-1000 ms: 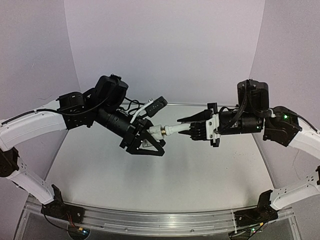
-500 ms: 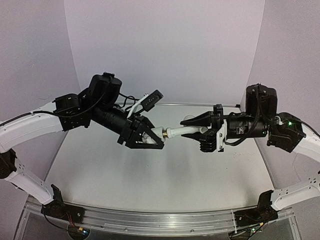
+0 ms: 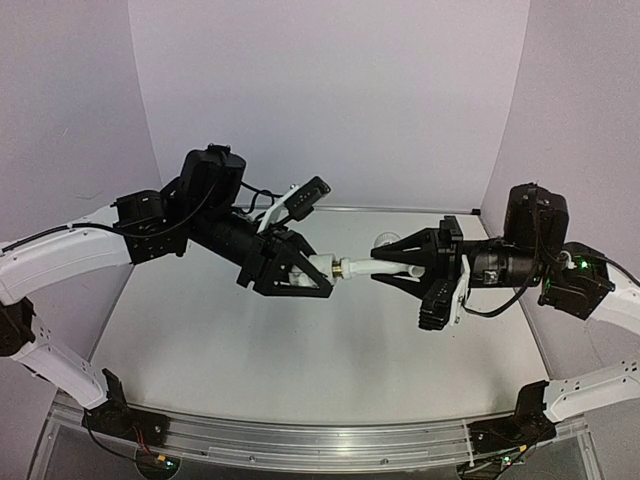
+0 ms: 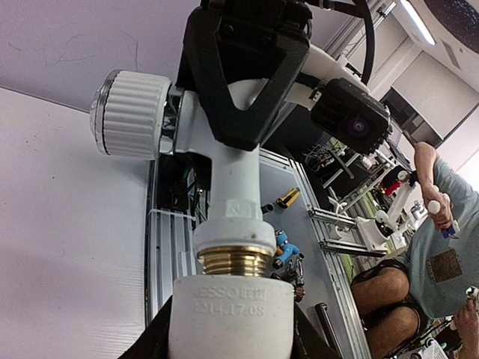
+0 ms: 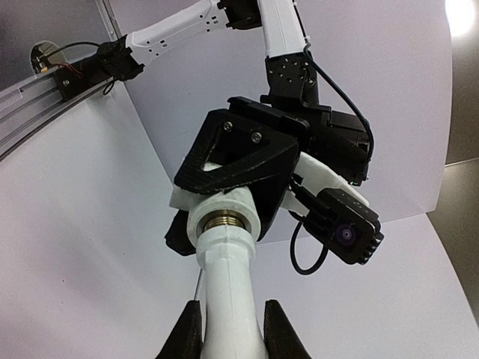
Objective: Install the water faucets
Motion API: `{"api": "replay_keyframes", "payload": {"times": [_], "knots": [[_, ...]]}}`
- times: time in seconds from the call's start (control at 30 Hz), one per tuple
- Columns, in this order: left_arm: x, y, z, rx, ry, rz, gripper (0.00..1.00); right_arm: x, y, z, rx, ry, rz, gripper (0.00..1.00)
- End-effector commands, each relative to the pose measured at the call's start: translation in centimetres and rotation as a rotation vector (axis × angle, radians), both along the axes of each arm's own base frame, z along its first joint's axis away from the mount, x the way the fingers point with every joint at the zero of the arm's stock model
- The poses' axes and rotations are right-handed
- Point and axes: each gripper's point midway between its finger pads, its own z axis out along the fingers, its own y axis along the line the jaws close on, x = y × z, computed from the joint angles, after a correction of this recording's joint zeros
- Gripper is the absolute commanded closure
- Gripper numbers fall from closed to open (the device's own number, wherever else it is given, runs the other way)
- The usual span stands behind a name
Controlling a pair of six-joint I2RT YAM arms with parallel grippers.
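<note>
Brass thread [image 4: 234,260] shows as a narrow band between the white tap [image 4: 236,187] and the short white fitting [image 4: 230,314], so I judge you are partway through screwing the two together. Both parts hang in the air between the arms, well above the desk [image 3: 300,355]. Your right hand [image 3: 382,268] is clamped on the tap's body, with the ribbed knob [image 4: 135,114] sticking out sideways. Your left hand [image 3: 322,275] is closed around the fitting. Next you likely need to turn one part about the shared axis. Keep both in line so the thread does not cross, until the brass disappears.
</note>
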Motion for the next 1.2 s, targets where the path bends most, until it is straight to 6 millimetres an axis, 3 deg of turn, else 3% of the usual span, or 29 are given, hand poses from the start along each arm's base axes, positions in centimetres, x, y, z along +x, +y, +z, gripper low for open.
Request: {"api": "replay_keyframes", "payload": {"times": [0.0,0.23,0.67,0.87,1.17], "knots": [[-1.5,0.6,1.7,-0.029,0.078,-0.092,1.00,1.1,-0.8,1.5,0.039,-0.219,-0.053,1.00],[-1.1,0.0,1.2,0.007,0.133,-0.075,1.00,1.6,-0.9,2.7,0.118,-0.375,-0.091,1.00],[-0.7,-0.5,0.9,0.027,0.177,-0.061,1.00,2.1,-1.0,2.6,0.130,-0.565,-0.124,1.00],[-0.1,0.0,1.6,-0.015,0.124,0.008,1.00,2.8,-1.3,2.7,0.139,-0.520,-0.171,1.00],[0.2,-0.6,1.5,-0.008,0.119,0.005,1.00,2.1,-1.0,2.2,0.125,-0.497,-0.122,1.00]]}}
